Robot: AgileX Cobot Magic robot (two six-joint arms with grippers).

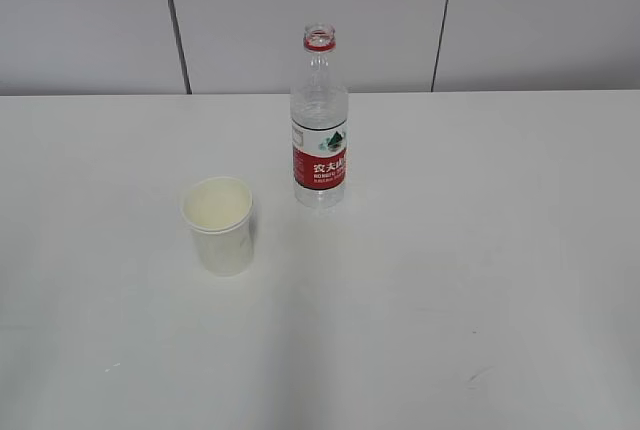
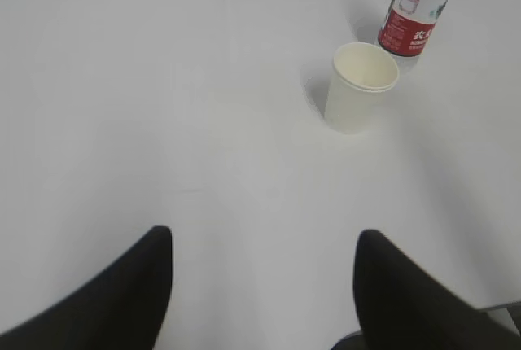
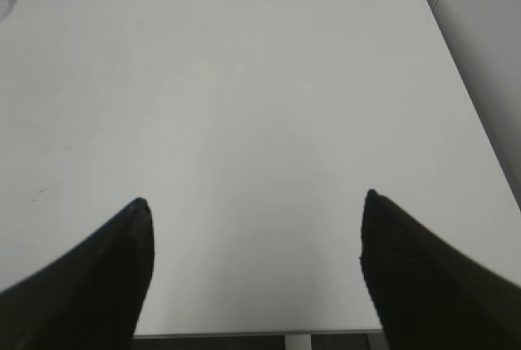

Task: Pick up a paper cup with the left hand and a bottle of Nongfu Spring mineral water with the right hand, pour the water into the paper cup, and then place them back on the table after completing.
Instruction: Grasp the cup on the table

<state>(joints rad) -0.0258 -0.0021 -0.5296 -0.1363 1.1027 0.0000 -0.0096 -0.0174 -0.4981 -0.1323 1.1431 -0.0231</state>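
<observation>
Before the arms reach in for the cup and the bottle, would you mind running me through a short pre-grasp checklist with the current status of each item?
1. Paper cup upright, mouth up, on the table: ok.
2. Bottle upright with cap off, red ring at the open neck: ok.
3. Cup and bottle stand apart, leaving room to grasp each: ok.
4. Left hand open, nothing between its fingers, cup ahead and to the right in the left wrist view: ok.
5. Right hand open and empty: ok; only a sliver of the bottle visible in the right wrist view, so alignment: cannot tell.
6. Water level in the bottle: cannot tell.
</observation>
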